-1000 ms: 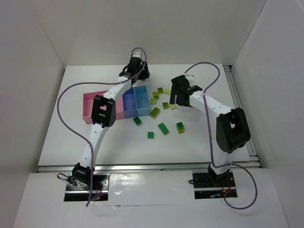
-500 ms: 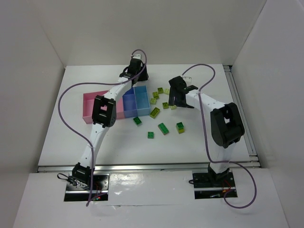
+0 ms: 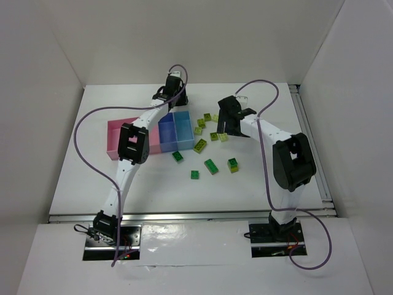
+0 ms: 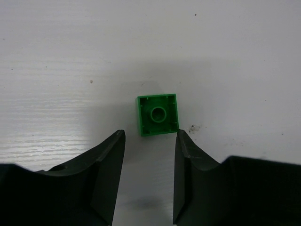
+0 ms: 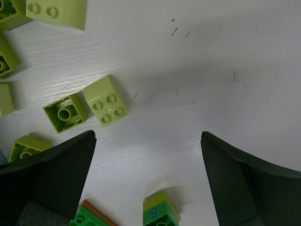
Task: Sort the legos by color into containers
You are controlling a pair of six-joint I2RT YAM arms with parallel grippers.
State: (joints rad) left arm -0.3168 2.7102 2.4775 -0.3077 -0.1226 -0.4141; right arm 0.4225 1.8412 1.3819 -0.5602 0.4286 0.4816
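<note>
The containers are a row of joined bins: pink (image 3: 121, 139), darker blue (image 3: 166, 133) and light blue (image 3: 183, 129). My left gripper (image 3: 174, 93) is behind the bins at the back of the table. In the left wrist view it (image 4: 150, 137) is open, with one dark green lego (image 4: 157, 114) lying upside down just beyond its fingertips. My right gripper (image 3: 227, 118) hovers over the yellow-green legos (image 3: 214, 136). In the right wrist view it (image 5: 146, 141) is wide open and empty, with a yellow-green lego (image 5: 106, 100) ahead to the left.
Dark green legos (image 3: 211, 166) lie scattered in front of the bins, toward the table's middle. A stacked yellow-green and green brick marked "1" (image 5: 161, 212) and a green-on-brown brick (image 5: 87, 217) lie in front of my right gripper. White walls enclose the table.
My right arm has swung a little to the left and back over the yellow-green legos. My left gripper has lowered slightly at the back.
</note>
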